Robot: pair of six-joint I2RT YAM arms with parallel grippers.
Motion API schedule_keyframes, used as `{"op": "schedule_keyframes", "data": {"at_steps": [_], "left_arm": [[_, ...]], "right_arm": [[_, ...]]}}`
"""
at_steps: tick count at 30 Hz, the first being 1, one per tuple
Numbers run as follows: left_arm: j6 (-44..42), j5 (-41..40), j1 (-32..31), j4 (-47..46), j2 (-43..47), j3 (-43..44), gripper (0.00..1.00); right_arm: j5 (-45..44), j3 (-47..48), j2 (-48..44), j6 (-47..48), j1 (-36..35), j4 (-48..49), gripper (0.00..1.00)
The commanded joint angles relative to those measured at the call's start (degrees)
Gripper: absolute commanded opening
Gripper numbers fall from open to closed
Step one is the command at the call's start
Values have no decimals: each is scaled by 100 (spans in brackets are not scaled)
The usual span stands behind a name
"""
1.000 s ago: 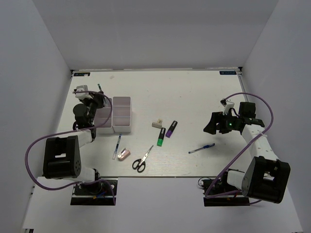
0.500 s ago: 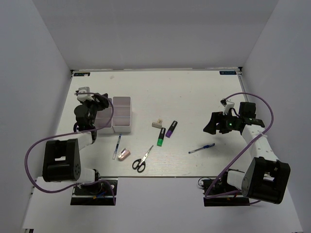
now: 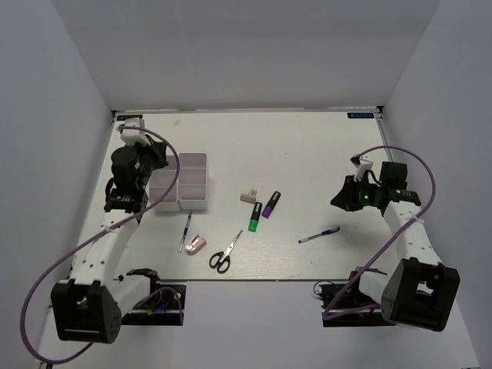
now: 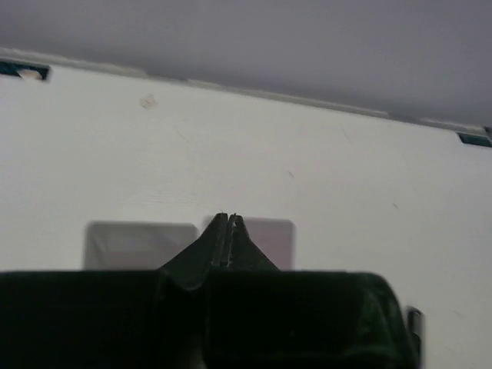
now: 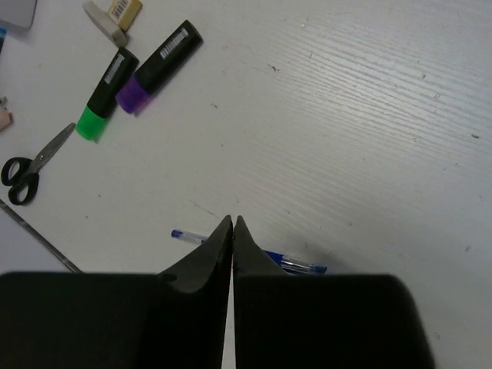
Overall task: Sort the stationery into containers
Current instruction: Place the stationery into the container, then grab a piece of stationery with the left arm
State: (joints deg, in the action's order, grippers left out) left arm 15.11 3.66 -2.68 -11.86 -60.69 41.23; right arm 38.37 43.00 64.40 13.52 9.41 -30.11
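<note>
The white container tray (image 3: 181,183) stands at the left, and two of its compartments (image 4: 138,244) show past my left gripper (image 4: 228,217). That gripper (image 3: 154,159) is shut and empty at the tray's far-left corner. My right gripper (image 3: 343,199) is shut and empty above a thin blue pen (image 3: 319,234); the pen (image 5: 298,267) lies just behind the fingertips (image 5: 232,221). In the middle lie black-handled scissors (image 3: 223,254), a green highlighter (image 3: 254,217), a purple highlighter (image 3: 270,204), a beige block (image 3: 248,195), a pink block (image 3: 196,245) and a second blue pen (image 3: 186,231).
The right wrist view also shows the green highlighter (image 5: 104,94), the purple highlighter (image 5: 157,65), the beige block (image 5: 115,15) and the scissors (image 5: 31,169). White walls enclose the table on three sides. Purple cables loop off both arms.
My left arm has stretched out and raised its wrist at the tray's far-left corner. My right gripper has gone from open to shut and shifted slightly.
</note>
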Motion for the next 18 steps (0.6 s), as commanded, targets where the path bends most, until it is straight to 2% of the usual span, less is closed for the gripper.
{"op": "schedule_keyframes", "data": {"at_steps": [1, 2, 3, 4, 5, 6, 7, 9, 11, 12, 13, 14, 16, 18], "left_arm": [[255, 20, -478, 4064, 444, 868, 6], [212, 29, -575, 4443, 444, 999, 18], [246, 3, -898, 5064, 417, 1044, 32], [246, -23, -988, 5601, 382, 1088, 36], [246, -171, -1111, 5824, 382, 1054, 42], [325, -251, -1425, 6113, 399, 1001, 56], [378, -339, -1524, 6229, 469, 670, 59], [527, -585, -1832, 6231, 522, 161, 63], [703, -665, -1973, 5995, 505, -79, 61], [843, -639, -2008, 5880, 514, -315, 40], [966, -682, -2052, 5740, 523, -544, 32], [1002, -770, -2227, 5234, 540, -642, 30], [1107, -981, -2290, 4809, 567, -1028, 32], [1151, -1173, -2299, 4500, 558, -1205, 45]], "right_arm": [[353, 252, 176, -122, 43, -196, 0], [434, 444, 343, -26, 26, -302, 0], [539, 524, 449, 149, 35, -564, 44], [810, 594, 624, 229, 26, -810, 61], [873, 778, 765, 378, 26, -917, 67], [935, 815, 810, 380, 8, -1048, 74], [962, 815, 846, 380, 17, -1050, 74], [901, 780, 794, 327, 8, -936, 62], [839, 701, 671, 274, 26, -900, 54], [821, 666, 653, 248, 26, -831, 49], [786, 639, 627, 248, 17, -813, 49], [751, 613, 539, 222, 26, -778, 49], [698, 586, 495, 221, 17, -777, 49], [707, 551, 468, 230, 35, -769, 49]]}}
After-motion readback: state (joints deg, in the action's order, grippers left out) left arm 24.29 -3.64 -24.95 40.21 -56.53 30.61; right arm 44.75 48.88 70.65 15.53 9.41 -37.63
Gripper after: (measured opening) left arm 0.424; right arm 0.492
